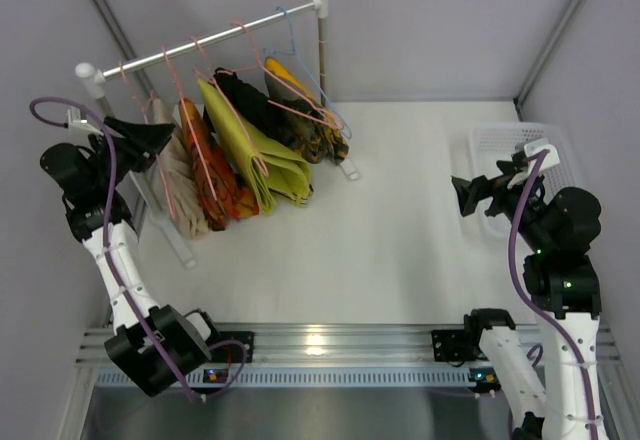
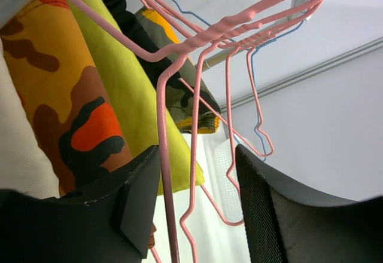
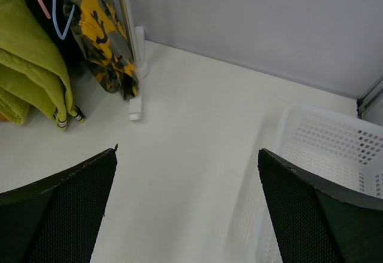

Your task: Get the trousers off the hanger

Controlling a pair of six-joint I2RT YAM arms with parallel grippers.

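Pale beige trousers point(image 1: 185, 188) and orange-red patterned trousers point(image 1: 215, 172) hang on pink hangers point(image 1: 180, 90) at the left end of the rail point(image 1: 215, 39). My left gripper point(image 1: 150, 133) is raised beside the beige pair, just under the rail. In the left wrist view its jaws point(image 2: 197, 197) stand apart around two pink hanger wires point(image 2: 161, 155). One wire runs close to the left finger point(image 2: 134, 197), and neither wire is clamped. The beige cloth point(image 2: 21, 161) and the orange-red cloth point(image 2: 66, 107) fill the left of that view. My right gripper point(image 1: 466, 196) hovers wide open and empty at the right.
More garments hang further along the rail: a yellow-green one point(image 1: 265, 155), a dark one point(image 1: 262, 108) and a yellow camouflage one point(image 1: 322, 128) on a blue hanger. A white basket point(image 1: 500, 150) stands at the right by my right arm. The rack's foot point(image 3: 136, 104) rests on the table.
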